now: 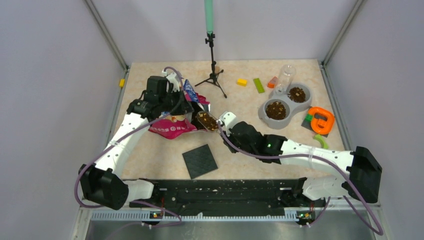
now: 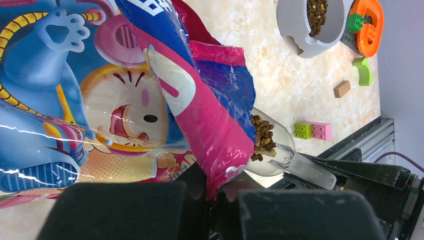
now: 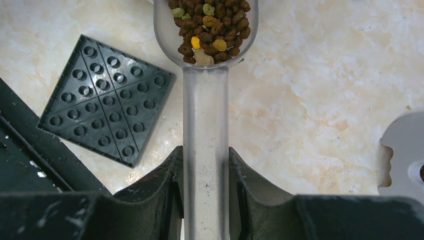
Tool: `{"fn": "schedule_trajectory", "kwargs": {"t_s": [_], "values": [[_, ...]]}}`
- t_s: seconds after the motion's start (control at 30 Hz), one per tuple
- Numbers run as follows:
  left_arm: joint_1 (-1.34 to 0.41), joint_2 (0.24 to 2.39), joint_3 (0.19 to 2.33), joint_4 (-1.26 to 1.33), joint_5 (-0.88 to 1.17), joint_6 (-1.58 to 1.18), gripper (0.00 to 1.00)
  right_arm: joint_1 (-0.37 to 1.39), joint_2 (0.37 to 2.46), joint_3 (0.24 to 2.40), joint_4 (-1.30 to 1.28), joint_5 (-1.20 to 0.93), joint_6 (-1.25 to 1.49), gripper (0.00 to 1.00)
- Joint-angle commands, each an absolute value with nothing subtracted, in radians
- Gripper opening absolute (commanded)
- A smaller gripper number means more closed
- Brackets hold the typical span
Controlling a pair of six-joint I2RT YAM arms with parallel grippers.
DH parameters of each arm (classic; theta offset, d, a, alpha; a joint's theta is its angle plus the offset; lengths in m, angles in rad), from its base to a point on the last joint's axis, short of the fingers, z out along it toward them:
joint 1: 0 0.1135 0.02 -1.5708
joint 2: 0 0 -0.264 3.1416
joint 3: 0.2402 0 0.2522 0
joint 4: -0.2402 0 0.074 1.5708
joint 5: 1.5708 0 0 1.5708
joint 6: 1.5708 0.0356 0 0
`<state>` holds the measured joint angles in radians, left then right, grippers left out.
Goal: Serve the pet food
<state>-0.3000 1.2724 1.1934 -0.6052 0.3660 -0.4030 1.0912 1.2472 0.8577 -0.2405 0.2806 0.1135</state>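
Observation:
The pink-and-blue cartoon bag (image 1: 172,126) lies at the table's left-middle. My left gripper (image 1: 186,107) is shut on the bag's pink edge (image 2: 220,145) and holds its mouth up. My right gripper (image 1: 229,124) is shut on the handle of a clear plastic scoop (image 3: 205,115). The scoop's bowl (image 1: 207,120) is full of brown kibble (image 3: 209,25) and sits right at the bag's mouth; it also shows in the left wrist view (image 2: 270,145). The grey double bowl (image 1: 285,102) at the right holds brown kibble heaps in both wells.
A dark studded plate (image 1: 199,161) lies near the front middle. A black tripod (image 1: 214,75) stands at the back. An orange toy (image 1: 321,120), green and yellow blocks (image 1: 258,85) and a clear bottle (image 1: 285,77) surround the bowl.

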Motion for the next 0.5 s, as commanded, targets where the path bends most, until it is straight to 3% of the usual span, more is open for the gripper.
{"fn": "schedule_trajectory", "kwargs": {"t_s": [0.0, 0.47], "values": [[-0.307, 1.249, 1.245, -0.515, 0.399, -0.429, 0.0, 1.103, 1.222, 0.903, -0.178, 0.308, 0.096, 0.0], [-0.302, 1.298, 1.323, -0.556, 0.334, -0.46, 0.0, 1.103, 1.098, 0.999, -0.375, 0.381, 0.111, 0.0]]}}
